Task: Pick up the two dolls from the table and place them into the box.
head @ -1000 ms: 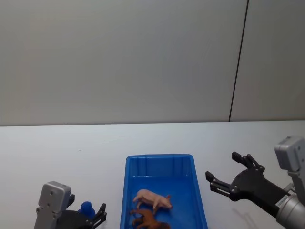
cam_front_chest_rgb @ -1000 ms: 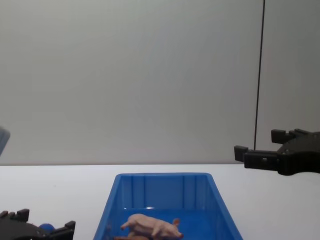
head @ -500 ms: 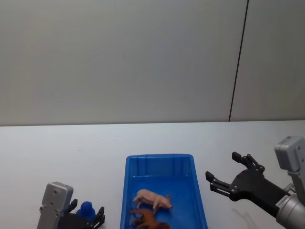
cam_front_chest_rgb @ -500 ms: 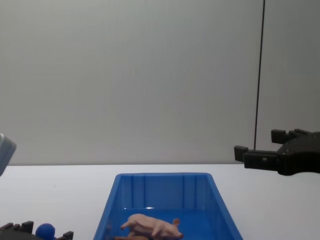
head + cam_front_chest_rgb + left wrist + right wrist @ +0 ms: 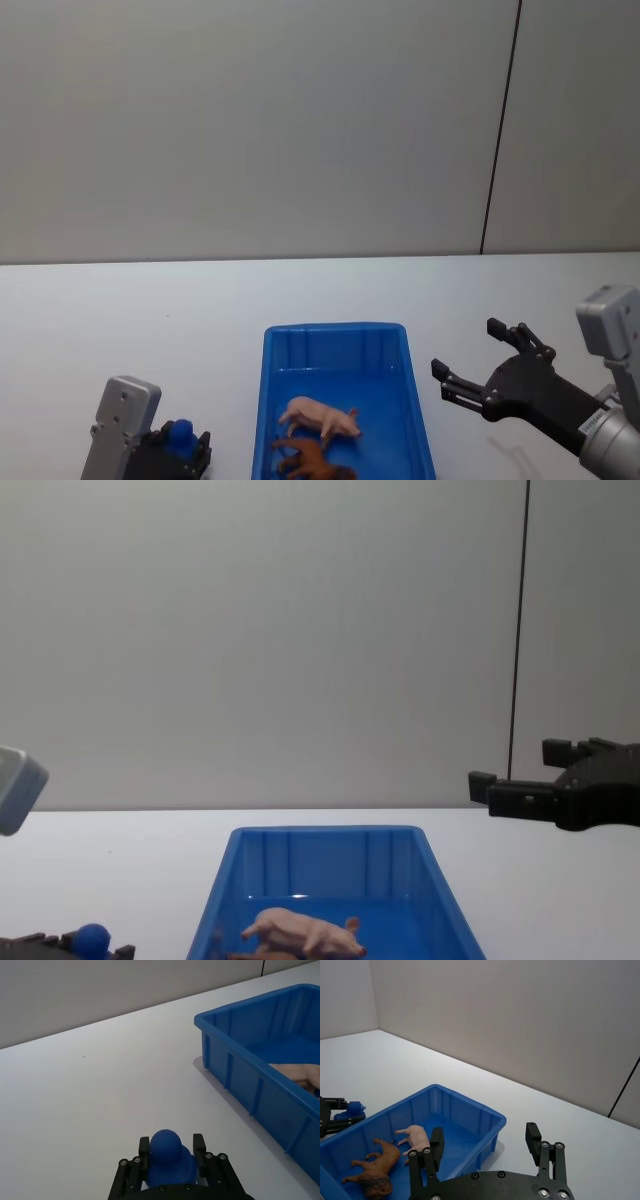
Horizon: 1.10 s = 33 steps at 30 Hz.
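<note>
Two dolls — the pink pig [image 5: 321, 416] and the orange-brown animal [image 5: 312, 461] — lie inside the blue box [image 5: 342, 334] on the white table [image 5: 200, 320], while the right gripper [image 5: 487, 366] hovers beside it with jaws spread and the left gripper [image 5: 170, 1152] pinches a small blue figure [image 5: 167, 1157].

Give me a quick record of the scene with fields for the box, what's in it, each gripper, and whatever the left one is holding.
box: blue box on the white table
contents: pink pig and orange-brown animal, both inside
left gripper: low over the table left of the box, shut on a small blue object
right gripper: open, holding nothing, above the table right of the box
task state: two dolls in the box, the small blue one still outside
</note>
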Each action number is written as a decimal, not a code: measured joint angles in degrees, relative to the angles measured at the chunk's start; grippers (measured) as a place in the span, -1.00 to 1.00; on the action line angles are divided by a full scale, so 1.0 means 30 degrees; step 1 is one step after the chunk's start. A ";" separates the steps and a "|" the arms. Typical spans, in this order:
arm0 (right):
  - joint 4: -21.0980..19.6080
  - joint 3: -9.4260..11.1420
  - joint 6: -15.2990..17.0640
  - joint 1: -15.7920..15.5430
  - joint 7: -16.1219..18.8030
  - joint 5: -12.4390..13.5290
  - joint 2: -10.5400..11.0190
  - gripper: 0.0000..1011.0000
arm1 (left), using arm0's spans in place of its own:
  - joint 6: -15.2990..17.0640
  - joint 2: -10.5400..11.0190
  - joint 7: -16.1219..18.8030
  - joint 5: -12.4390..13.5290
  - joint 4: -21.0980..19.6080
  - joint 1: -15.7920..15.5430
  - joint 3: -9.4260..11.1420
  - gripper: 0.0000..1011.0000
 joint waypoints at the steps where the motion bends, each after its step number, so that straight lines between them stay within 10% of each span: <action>1: 0.0000 0.0000 0.0000 0.0001 0.0001 0.0001 0.0000 0.98 | 0.0024 -0.0005 -0.0006 0.0033 -0.0007 -0.0014 -0.0011 0.00; 16: 0.0000 -0.0001 0.0000 0.0001 0.0000 0.0000 0.0000 0.98 | -0.0128 -0.0276 -0.0423 0.1131 -0.1007 -0.0674 -0.0194 -0.23; 33: 0.0000 0.0000 0.0000 0.0000 -0.0001 0.0000 -0.0001 0.98 | -0.1060 -0.2252 -0.2954 0.2786 -0.1145 -0.2658 0.0609 -0.34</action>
